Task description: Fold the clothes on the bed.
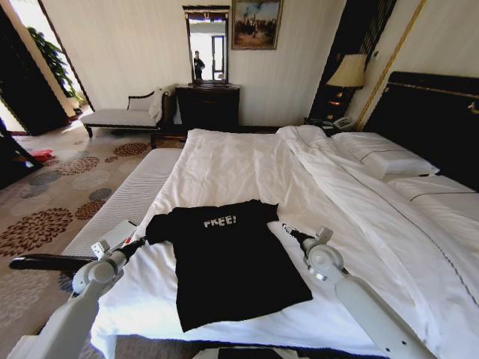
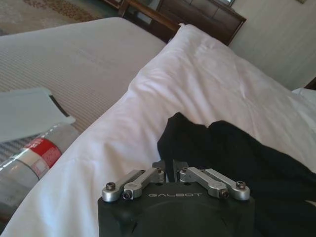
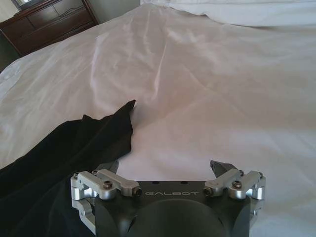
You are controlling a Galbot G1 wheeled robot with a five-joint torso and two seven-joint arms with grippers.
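A black T-shirt (image 1: 228, 262) with white "FREE!" lettering lies spread flat, chest up, on the white duvet (image 1: 359, 224) near the foot of the bed (image 1: 434, 112). Its sleeves point outward, one toward each arm.

The left gripper (image 1: 137, 244) sits at the shirt's left sleeve. In the left wrist view its jaws look drawn together right at the black fabric's edge, apparently pinching the sleeve, though the contact itself is partly hidden by the gripper body. The right gripper (image 1: 288, 232) rests just beside the right sleeve, low over the duvet. In the right wrist view its jaws stand wide apart, one tip at the cloth's edge and the other over bare white bedding, holding nothing.

The shirt looks like light, limp cotton: it should drape, wrinkle and drag along the duvet rather than hold shape. Sleeve ends or shoulder seams seem the best places to pinch, taking only the shirt and not the bedding beneath
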